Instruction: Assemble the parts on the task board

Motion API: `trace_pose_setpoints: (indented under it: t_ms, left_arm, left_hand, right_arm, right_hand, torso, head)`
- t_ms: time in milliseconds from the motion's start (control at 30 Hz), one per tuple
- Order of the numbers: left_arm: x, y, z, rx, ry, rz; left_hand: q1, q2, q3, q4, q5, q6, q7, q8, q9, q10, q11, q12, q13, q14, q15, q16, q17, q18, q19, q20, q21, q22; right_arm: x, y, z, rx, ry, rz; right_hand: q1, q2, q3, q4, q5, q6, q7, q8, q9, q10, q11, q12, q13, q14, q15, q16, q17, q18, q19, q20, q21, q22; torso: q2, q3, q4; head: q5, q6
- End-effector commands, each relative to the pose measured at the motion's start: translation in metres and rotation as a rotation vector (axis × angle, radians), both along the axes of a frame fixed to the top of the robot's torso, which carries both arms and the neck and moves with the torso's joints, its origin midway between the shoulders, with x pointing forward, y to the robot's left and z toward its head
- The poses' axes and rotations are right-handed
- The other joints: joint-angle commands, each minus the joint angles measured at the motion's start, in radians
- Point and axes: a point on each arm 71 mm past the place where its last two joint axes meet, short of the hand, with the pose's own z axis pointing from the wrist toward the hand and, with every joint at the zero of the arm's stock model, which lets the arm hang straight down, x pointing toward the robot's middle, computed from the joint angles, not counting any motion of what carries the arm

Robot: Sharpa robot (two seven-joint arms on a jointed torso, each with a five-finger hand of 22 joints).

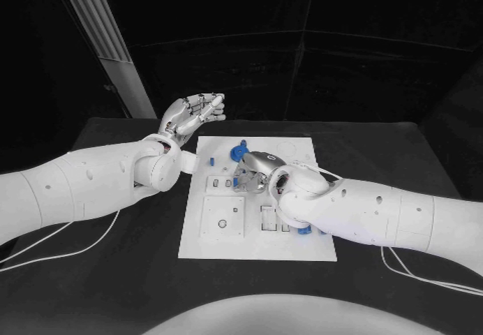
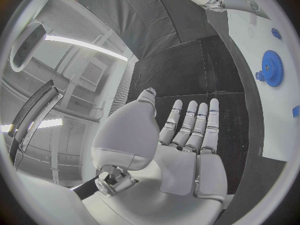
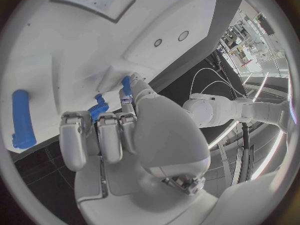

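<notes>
In the head view, the left hand (image 1: 191,114) is raised beyond the task board (image 1: 257,244), fingers apart, grasping nothing; the right hand (image 1: 257,169) lies over the board beside a blue gear (image 1: 239,150). The left wrist view shows the gear (image 2: 272,68) on the board. In the right wrist view, the right hand's fingers (image 3: 128,87) pinch a small blue part (image 3: 98,108), a blue bar (image 3: 22,119) lying nearby.

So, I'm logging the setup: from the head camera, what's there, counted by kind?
Blue parts: at least 4: gear, small part, mid part, near part
Board: 1
Hands: 2: left hand, right hand
Total: 7
</notes>
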Motion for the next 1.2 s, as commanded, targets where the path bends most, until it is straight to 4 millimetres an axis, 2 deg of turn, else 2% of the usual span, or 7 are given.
trace_pose_setpoints:
  t_ms: [33,167,333,500,800,967,1200]
  left_arm:
    - [-0.003,0.0,0.014,-0.065,-0.18,-0.01]
    - [-0.003,0.0,0.014,-0.066,-0.18,-0.011]
    - [-0.004,0.001,0.014,-0.065,-0.179,-0.009]
    - [-0.005,0.0,0.014,-0.062,-0.176,-0.013]
    - [-0.009,-0.001,0.014,0.045,-0.185,-0.087]
    - [-0.009,-0.001,0.018,0.108,-0.167,-0.115]
    - [-0.009,0.002,0.028,0.281,-0.1,-0.158]
  left_hand:
    - [0.008,0.004,-0.007,0.0,0.003,-0.009,0.116,0.005,0.001,-0.007,0.0,-0.001,0.001,-0.008,0.0,0.005,0.001,-0.013,-0.008,0.001,-0.004,-0.001]
    - [0.008,0.004,-0.007,0.0,0.003,-0.009,0.116,0.005,0.001,-0.007,0.0,-0.001,0.001,-0.008,0.0,0.005,0.001,-0.013,-0.008,0.001,-0.004,-0.001]
    - [0.009,0.004,-0.008,0.0,0.004,-0.011,0.116,0.006,0.001,-0.008,0.0,-0.001,0.001,-0.009,0.0,0.005,0.001,-0.013,-0.009,0.001,-0.005,-0.002]
    - [0.014,0.003,-0.01,-0.001,0.005,-0.023,0.118,0.008,0.0,-0.015,0.002,-0.003,0.0,-0.011,0.001,0.007,0.001,-0.014,-0.012,0.001,-0.005,-0.002]
    - [0.014,0.001,-0.025,0.001,0.004,-0.098,0.113,0.022,-0.011,-0.032,0.004,-0.004,0.002,-0.012,0.002,0.018,0.004,-0.013,-0.002,0.001,0.009,0.001]
    - [0.001,0.004,-0.045,0.0,0.003,-0.225,0.028,0.055,-0.022,0.041,0.01,0.04,0.008,0.086,-0.009,0.06,0.01,0.003,0.059,-0.002,0.06,0.019]
    - [-0.052,-0.039,-0.069,0.002,-0.026,-0.364,-0.042,0.173,-0.026,0.333,-0.092,0.196,0.091,0.397,-0.113,0.221,0.102,0.068,0.257,-0.03,0.232,0.099]
  right_arm:
    - [0.0,0.0,0.002,0.009,-0.016,0.001]
    - [-0.001,-0.001,0.004,0.025,-0.034,-0.001]
    - [-0.003,-0.004,0.01,0.082,-0.085,-0.003]
    - [-0.009,-0.014,0.021,0.166,-0.153,0.003]
    - [-0.011,-0.047,0.05,0.316,-0.209,-0.003]
    - [-0.008,-0.074,0.065,0.42,-0.139,-0.047]
    - [-0.002,-0.115,0.071,0.578,0.037,-0.162]
  right_hand:
    - [-0.009,-0.02,-0.003,0.003,-0.005,-0.022,0.005,-0.004,-0.001,0.104,0.012,0.002,0.262,0.106,0.01,0.002,0.263,-0.015,0.104,0.01,0.003,0.263]
    - [-0.04,-0.052,-0.013,0.03,-0.015,-0.06,0.018,-0.006,-0.002,0.104,0.023,0.002,0.262,0.106,0.019,0.002,0.263,-0.015,0.104,0.018,0.003,0.263]
    - [-0.091,-0.12,-0.036,0.138,-0.018,-0.14,0.037,-0.004,-0.001,0.104,0.04,0.002,0.262,0.106,0.035,0.002,0.263,-0.015,0.104,0.034,0.003,0.263]
    - [-0.119,-0.13,-0.065,0.185,-0.019,-0.159,0.042,-0.001,0.0,0.104,0.045,0.002,0.262,0.106,0.043,0.002,0.263,-0.015,0.104,0.043,0.003,0.263]
    - [-0.332,0.032,-0.102,0.181,0.046,-0.115,0.029,0.019,0.01,0.104,0.034,0.002,0.262,0.106,0.041,0.002,0.263,-0.015,0.104,0.048,0.003,0.263]
    - [-0.342,0.079,-0.13,0.181,0.089,-0.087,0.017,0.035,0.015,0.104,0.024,0.002,0.262,0.106,0.031,0.002,0.263,-0.015,0.104,0.039,0.003,0.263]
    - [-0.366,0.142,-0.195,0.181,0.08,-0.097,0.013,0.047,0.016,0.104,0.017,0.002,0.262,0.106,0.023,0.002,0.263,-0.015,0.104,0.03,0.003,0.263]
  torso:
    - [0.0,-0.0002,0.0001]
    - [0.0,0.0002,0.0002]
    - [0.0,0.0014,0.0005]
    - [-0.001,0.0008,0.0058]
    - [-0.009,-0.0009,0.0029]
    - [-0.014,-0.0017,0.0047]
    - [-0.015,0.0004,0.0023]
  head:
    - [-0.001,0.001]
    - [0.001,0.002]
    - [0.011,0.001]
    - [0.031,-0.007]
    - [0.044,-0.02]
    - [0.046,-0.024]
    - [0.055,-0.021]
